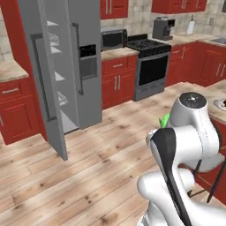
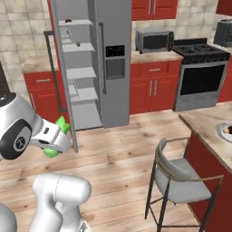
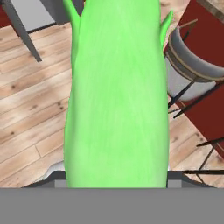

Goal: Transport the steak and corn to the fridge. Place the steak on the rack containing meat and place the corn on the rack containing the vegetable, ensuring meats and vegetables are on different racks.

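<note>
— Corn position?
— Clamped in the hand, lengthwise along it, held above the wooden floor near a stool.
— And the fridge?
— Well apart from the hand, left door swung open, pale racks showing. A small dark piece sits on an upper rack.

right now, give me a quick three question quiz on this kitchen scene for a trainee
1. True or false: the gripper is shut on the corn.
2. Which fridge door stands open? A: the one with the dispenser panel. B: the other one, showing the racks.
3. What stands on the floor beside the island counter?

Key: 1 true. 2 B. 3 a stool with a grey seat.
</note>
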Controlling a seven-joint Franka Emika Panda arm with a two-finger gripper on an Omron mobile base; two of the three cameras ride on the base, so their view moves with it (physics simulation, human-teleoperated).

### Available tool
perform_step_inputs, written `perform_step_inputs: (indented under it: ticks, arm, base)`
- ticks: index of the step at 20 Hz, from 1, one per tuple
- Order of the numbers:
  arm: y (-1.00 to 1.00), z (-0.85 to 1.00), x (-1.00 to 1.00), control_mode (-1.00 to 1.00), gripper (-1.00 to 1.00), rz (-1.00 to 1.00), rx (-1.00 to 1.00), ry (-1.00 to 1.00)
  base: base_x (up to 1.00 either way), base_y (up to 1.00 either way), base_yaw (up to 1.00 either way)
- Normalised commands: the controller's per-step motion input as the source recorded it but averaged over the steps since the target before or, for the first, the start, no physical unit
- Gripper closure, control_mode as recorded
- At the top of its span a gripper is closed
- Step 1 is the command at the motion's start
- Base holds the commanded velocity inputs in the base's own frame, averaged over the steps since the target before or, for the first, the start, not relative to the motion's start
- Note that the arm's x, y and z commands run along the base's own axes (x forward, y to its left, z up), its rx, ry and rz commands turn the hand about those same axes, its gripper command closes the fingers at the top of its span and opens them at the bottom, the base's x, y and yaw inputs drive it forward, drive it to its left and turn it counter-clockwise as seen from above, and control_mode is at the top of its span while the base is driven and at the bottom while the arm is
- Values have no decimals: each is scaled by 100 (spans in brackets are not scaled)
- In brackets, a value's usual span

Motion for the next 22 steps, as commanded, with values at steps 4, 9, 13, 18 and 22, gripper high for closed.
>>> perform_step_inputs:
  ticks: [4, 9, 13, 18, 22]
  arm:
    - [0, 0, 0, 100, 100, 0, 0, 0]
    - [0, 0, 0, 100, 100, 0, 0, 0]
    - [0, 0, 0, 100, 100, 0, 0, 0]
    - [0, 0, 0, 100, 100, 0, 0, 0]
    - [0, 0, 0, 100, 100, 0, 0, 0]
  base:
    - [100, -19, 33]
    - [100, -7, 27]
    - [100, -14, 27]
    - [98, -47, 27]
    - [97, -54, 25]
